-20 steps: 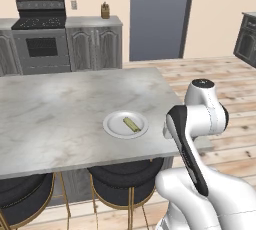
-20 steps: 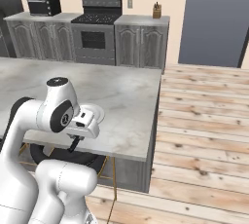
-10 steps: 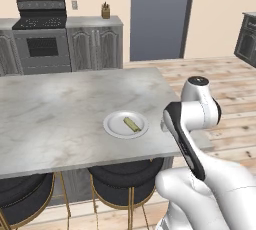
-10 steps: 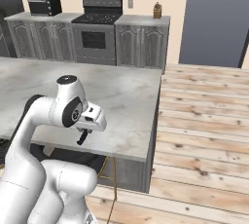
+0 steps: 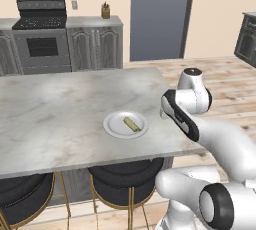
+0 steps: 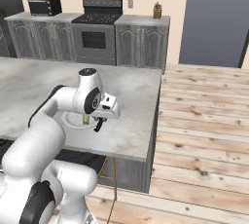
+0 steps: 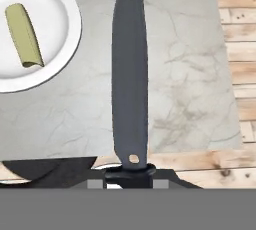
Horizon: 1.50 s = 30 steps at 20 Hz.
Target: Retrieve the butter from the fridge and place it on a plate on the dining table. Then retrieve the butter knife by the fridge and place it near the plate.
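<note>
So the end effector (image 7: 129,171) had swung in over the grey-white marbled worktop (image 5: 60,119), clamped on the slim dark butter knife (image 7: 130,74). Beyond it, the pale olive butter stick (image 5: 132,123) already lay on the round white plate (image 5: 116,127), so only setting the knife down was left.

The butter knife (image 7: 130,74) handle is hidden below its blade; plate (image 7: 60,24) cropped (left edge).

Tabletop (image 7: 185,74): grey-veined marble, smooth, matt. Butter knife (image 7: 130,74): dull dark grey blade. Plate (image 7: 60,24): smooth white. Floor (image 6: 204,121): wood planks.
</note>
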Available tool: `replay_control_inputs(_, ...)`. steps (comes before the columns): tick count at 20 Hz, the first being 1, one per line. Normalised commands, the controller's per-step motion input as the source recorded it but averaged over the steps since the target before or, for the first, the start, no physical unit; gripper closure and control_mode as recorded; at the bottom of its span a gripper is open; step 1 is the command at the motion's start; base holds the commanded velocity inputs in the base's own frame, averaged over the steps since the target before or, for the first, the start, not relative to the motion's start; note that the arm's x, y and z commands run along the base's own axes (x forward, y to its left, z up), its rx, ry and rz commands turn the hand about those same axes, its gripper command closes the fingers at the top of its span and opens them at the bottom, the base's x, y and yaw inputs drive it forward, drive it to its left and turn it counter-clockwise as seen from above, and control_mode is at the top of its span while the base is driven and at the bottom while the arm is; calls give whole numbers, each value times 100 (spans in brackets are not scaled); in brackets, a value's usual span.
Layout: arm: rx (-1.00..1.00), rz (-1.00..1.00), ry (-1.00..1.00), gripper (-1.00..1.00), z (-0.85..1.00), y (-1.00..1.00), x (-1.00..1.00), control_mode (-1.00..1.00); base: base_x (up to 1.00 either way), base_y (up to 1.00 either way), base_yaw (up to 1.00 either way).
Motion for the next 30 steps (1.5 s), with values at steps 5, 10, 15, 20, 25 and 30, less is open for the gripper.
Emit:
replay_control_inputs(5,0,0,1,100,-19,0,93,-100,0,0,0)
replay_control_inputs(10,0,0,4,100,-35,0,96,-100,0,0,0)
replay_control_inputs(15,0,0,7,100,-48,0,72,-100,0,0,0)
replay_control_inputs(20,0,0,9,100,-56,0,50,-100,0,0,0)
replay_control_inputs(25,0,0,0,100,-50,0,9,-100,0,0,0)
replay_control_inputs(30,0,1,-4,100,-33,0,0,-100,0,0,0)
